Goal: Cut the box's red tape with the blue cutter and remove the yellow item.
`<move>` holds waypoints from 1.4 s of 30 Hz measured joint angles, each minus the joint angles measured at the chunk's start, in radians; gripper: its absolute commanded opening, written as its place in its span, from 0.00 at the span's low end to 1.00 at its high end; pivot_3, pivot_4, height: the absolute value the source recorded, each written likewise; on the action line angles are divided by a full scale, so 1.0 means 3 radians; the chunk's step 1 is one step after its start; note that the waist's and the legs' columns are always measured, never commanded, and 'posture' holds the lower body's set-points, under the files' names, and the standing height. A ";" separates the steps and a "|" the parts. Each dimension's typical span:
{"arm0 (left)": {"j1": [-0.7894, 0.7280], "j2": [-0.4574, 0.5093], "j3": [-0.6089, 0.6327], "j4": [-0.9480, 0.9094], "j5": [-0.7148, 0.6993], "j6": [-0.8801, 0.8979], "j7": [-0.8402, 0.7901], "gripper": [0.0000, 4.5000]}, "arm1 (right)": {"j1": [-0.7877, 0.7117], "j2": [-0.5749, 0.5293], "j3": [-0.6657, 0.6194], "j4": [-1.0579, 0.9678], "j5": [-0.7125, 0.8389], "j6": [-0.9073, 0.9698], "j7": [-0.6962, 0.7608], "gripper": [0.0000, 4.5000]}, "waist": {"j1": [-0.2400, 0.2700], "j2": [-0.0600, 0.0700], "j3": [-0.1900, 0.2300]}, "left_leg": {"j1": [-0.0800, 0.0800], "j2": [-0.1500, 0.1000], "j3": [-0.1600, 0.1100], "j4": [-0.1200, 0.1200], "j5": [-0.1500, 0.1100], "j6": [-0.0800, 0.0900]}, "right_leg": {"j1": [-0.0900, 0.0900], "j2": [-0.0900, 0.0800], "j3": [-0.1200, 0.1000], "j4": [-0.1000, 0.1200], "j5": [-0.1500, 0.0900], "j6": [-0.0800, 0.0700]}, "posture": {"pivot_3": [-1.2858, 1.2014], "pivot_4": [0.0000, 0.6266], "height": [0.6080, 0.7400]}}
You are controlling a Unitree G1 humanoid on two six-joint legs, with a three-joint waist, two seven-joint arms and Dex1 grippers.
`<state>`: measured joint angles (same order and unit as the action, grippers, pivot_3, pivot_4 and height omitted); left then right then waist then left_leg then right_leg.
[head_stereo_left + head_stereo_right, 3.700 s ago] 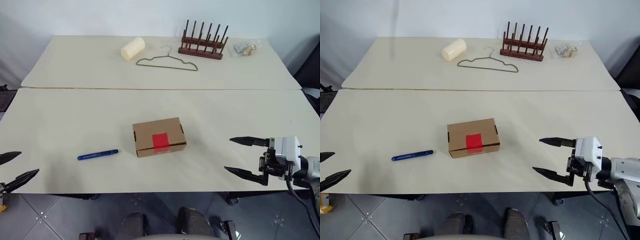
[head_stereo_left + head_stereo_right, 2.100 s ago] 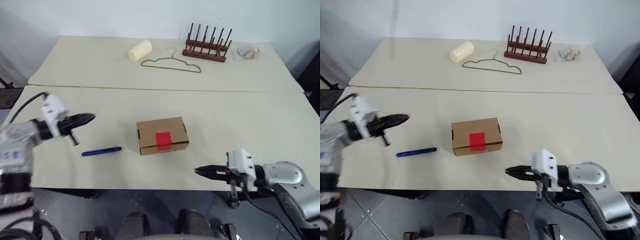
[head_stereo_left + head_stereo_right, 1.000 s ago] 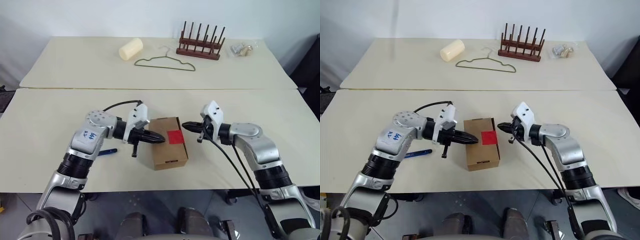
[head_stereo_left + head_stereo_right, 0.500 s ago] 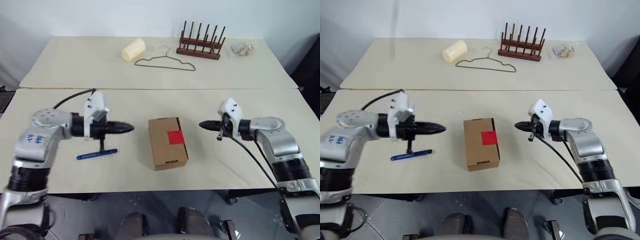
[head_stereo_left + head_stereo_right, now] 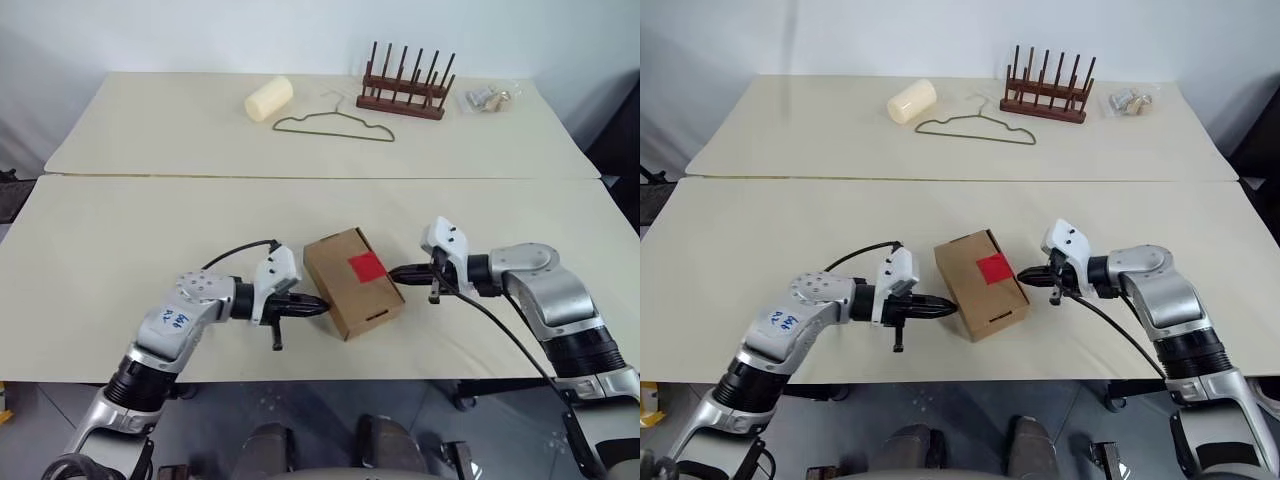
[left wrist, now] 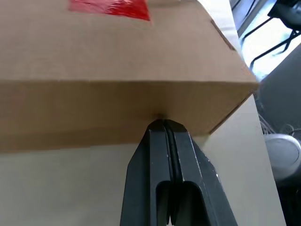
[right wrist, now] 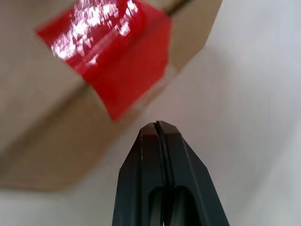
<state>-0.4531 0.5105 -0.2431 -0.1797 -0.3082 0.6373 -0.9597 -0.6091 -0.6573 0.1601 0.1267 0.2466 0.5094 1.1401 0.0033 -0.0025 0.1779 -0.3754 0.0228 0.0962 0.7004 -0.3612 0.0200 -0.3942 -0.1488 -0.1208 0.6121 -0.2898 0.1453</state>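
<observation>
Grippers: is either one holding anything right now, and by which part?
Nothing is held. Left gripper is shut, tip against the box side. Right gripper is shut, empty, near the red tape.

Along the far edge of the desk lie a cream roll, a wire hanger, a wooden peg rack and, nearest the far right corner, a small clear bag.

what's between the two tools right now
The box with its red tape, seen in the eye views. The left tool touches one side; the right tool is at the other.
</observation>
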 measured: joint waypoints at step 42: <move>0.2253 0.2017 0.3447 0.2498 -0.0364 -0.2104 -0.1536 1.00 | 0.1090 -0.0018 -0.1049 -0.1520 0.1585 -0.0924 0.0656 0.99 | -0.0013 0.0000 0.0000 | 0.0016 0.0028 0.0004 -0.0011 -0.0026 -0.0002 | -0.0012 -0.0002 -0.0007 0.0006 -0.0009 -0.0017 | 0.52 0.24 1.00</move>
<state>0.2229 1.1155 0.7910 0.5696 -0.4173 0.0061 -1.4206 -0.2821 -0.6628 -0.1546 -0.3293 0.7220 0.2324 1.3370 -0.0005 -0.0024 0.1780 -0.3705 0.0310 0.0974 0.6972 -0.3692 0.0194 -0.3976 -0.1494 -0.1230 0.6139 -0.2923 0.1403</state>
